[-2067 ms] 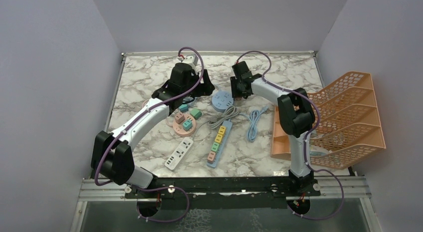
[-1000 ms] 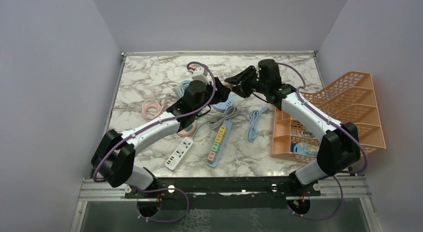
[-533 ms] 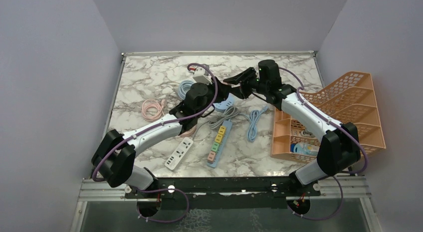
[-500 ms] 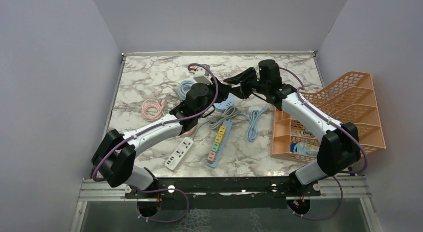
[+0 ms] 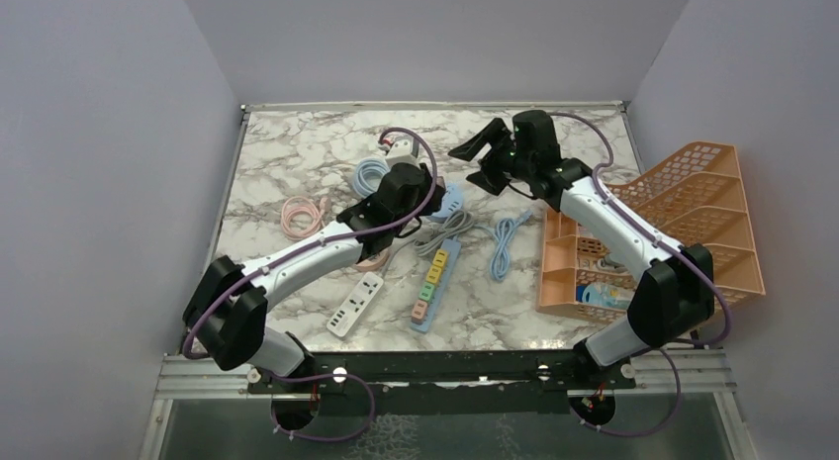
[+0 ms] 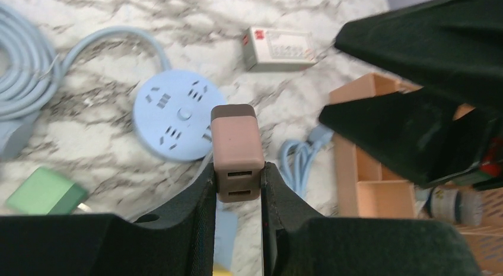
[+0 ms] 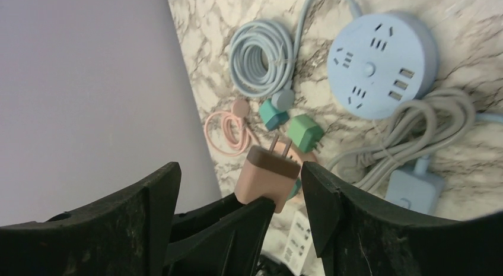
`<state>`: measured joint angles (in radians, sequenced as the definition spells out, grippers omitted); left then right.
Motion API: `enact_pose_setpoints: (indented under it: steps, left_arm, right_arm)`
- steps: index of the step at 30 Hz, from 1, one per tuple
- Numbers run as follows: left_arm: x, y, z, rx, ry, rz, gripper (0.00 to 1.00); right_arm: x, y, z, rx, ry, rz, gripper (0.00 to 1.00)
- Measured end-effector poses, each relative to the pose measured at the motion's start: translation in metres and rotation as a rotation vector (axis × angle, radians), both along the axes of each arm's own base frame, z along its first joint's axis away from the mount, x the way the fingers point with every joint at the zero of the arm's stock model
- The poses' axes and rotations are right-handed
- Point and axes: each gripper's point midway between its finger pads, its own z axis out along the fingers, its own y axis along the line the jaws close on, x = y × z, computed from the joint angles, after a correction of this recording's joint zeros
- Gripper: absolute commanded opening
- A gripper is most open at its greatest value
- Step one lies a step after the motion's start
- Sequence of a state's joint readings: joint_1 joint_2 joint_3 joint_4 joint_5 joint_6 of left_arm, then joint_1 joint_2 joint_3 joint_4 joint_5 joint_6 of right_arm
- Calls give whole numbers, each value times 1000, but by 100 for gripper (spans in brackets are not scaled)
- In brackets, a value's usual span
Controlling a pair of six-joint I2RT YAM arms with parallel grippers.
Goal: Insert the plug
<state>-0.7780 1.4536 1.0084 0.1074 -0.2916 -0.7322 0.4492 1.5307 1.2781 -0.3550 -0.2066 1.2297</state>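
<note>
The plug (image 6: 237, 146) is a pink block with a brown end; its two prongs show in the right wrist view (image 7: 267, 174). My left gripper (image 6: 237, 176) is shut on its sides and holds it in the air over the table. Just beyond it lies the round blue socket hub (image 6: 178, 116), (image 7: 379, 65). In the top view the left gripper (image 5: 423, 186) hangs over the hub (image 5: 451, 198), hiding much of it. My right gripper (image 5: 482, 161) stands open a short way to the right. In its own view the right gripper (image 7: 240, 196) has wide jaws either side of the plug, touching nothing.
A multi-coloured power strip (image 5: 432, 282) and a white strip (image 5: 354, 305) lie nearer the arms. Grey cord (image 5: 442, 230), blue cables (image 5: 507, 240), (image 5: 371, 173) and a pink cable (image 5: 302, 215) are spread around. Green (image 7: 305, 132) and teal (image 7: 273, 114) plugs lie near. An orange rack (image 5: 683, 232) stands at the right.
The left gripper has shut on the plug. The right gripper has opened, let go of it and drawn back a little.
</note>
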Motion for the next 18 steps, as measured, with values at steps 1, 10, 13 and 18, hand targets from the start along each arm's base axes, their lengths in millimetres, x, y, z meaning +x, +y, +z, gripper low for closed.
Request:
enact_pose_setpoints:
  steps: [1, 10, 13, 18]
  left_arm:
    - [-3, 4, -5, 30, 22, 0, 0]
    - [-39, 71, -6, 174, 155, 30, 0]
    - [-48, 89, 4, 163, 171, 44, 0]
    - [-68, 98, -2, 185, 231, -10, 0]
  right_arm:
    - [1, -3, -1, -24, -18, -2, 75]
    - [7, -32, 10, -186, -160, -44, 73]
    - [8, -39, 13, -220, -186, -57, 72]
    - [8, -44, 8, -262, -196, -59, 72]
